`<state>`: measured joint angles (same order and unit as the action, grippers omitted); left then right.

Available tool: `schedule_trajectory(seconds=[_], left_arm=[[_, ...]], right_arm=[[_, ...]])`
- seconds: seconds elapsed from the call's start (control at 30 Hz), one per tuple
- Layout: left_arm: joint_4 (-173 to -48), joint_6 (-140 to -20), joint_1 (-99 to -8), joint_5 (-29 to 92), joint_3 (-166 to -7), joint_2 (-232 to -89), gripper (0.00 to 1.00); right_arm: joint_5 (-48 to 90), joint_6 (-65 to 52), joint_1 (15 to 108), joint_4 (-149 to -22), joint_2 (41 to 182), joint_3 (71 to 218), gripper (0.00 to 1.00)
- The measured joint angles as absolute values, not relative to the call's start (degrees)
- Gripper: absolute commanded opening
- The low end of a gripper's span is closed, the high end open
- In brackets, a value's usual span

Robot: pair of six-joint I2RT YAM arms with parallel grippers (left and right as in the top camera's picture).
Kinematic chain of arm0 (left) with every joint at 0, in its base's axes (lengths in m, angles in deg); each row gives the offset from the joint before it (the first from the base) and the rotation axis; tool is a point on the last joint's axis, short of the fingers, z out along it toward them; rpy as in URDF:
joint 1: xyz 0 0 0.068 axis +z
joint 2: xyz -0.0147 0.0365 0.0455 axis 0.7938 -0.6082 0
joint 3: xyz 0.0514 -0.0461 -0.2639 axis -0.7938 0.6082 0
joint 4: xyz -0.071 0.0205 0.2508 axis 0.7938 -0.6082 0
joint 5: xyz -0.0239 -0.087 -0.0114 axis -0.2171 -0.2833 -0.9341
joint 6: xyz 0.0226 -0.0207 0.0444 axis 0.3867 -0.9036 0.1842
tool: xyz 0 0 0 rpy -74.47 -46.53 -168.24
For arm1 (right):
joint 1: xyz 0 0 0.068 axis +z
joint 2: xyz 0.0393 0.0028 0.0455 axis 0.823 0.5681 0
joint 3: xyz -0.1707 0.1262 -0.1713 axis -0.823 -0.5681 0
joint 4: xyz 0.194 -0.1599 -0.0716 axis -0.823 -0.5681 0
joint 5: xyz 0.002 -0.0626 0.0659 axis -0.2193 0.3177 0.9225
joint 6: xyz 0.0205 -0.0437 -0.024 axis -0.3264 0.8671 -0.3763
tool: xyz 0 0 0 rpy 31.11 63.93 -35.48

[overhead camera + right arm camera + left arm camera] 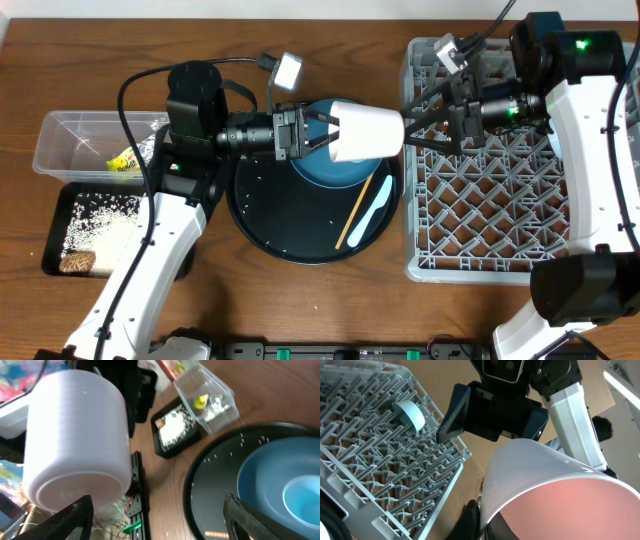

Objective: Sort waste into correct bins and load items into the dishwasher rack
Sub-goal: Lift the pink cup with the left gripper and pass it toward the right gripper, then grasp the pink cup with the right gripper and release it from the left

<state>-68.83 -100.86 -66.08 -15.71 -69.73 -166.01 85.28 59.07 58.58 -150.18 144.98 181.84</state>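
Note:
My left gripper (318, 135) is shut on the rim of the white cup (366, 132), holding it sideways above the dark blue plate (335, 172). In the left wrist view the jaws (482, 521) pinch the cup's wall (530, 475). My right gripper (418, 128) is open, its fingertips (160, 520) just short of the cup's base (75, 440). The grey dishwasher rack (500, 205) lies at the right with the light blue cup (410, 414) in it. The chopstick (355, 212) and white spoon (376, 208) lie beside the plate. The white bowl is out of view.
The plate, chopstick and spoon rest on a large round black tray (262, 222). At the left, the clear tub (65, 140) holds the yellow-green wrapper (123, 162). The shallow black tray (58, 215) holds rice (105, 225) and a brown lump (77, 262).

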Motion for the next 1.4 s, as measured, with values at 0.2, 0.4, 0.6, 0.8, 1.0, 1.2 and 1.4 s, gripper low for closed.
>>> schedule_trajectory(seconds=[0.2,0.4,0.6,0.8,1.0,1.2,1.4], left_arm=[[-68.81,-101.02,-66.08,-15.95,-69.73,-166.14,0.07],[-68.75,-101.02,-65.84,-16.25,-69.73,-167.89,0.06],[-67.87,-101.04,-65.82,-15.82,-69.73,-169.59,0.07],[-67.5,-101.04,-65.82,-15.9,-69.73,-169.64,0.06],[-67.46,-101.04,-65.82,-16.36,-69.73,-169.64,0.06],[-65.93,-101.28,-65.82,-16.76,-69.73,-169.64,0.06],[-58.34,-105.37,-65.82,-16.52,-69.73,-169.64,0.06]], right_arm=[[88.08,61.82,58.58,-150.18,144.98,181.75,0.85],[89.7,63.33,58.56,-150.05,144.36,181.71,0.88],[91.93,63.57,59.98,-150.18,143.18,181.66,0.89],[92.47,64.47,63.06,-150.0,143.07,181.66,0.87],[92.19,65.19,63.28,-150.03,143.07,181.66,0.79],[92.34,65.19,63.46,-150.05,143.07,181.66,0.8],[92.76,65.21,64.42,-150.09,143.05,181.66,0.81]])
